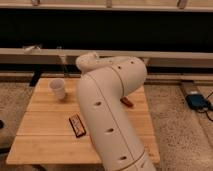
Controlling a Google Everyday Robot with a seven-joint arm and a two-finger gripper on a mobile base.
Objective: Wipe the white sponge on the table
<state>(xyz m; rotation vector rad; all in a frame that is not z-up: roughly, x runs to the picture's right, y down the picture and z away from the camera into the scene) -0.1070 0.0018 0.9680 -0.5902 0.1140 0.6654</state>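
My white arm [107, 107] fills the middle of the camera view, rising from the bottom edge and bending over the wooden table [40, 142]. The gripper is out of sight, hidden behind the arm's bulk. The white sponge does not show; it is either behind the arm or out of view. The table's light planks show to the left of the arm and in a strip to its right.
A translucent white cup [57, 89] stands at the table's back left. A dark snack bar [77, 125] lies near the arm's left side. A small red object [127, 102] peeks out on the right. A blue device [198, 101] lies on the speckled floor.
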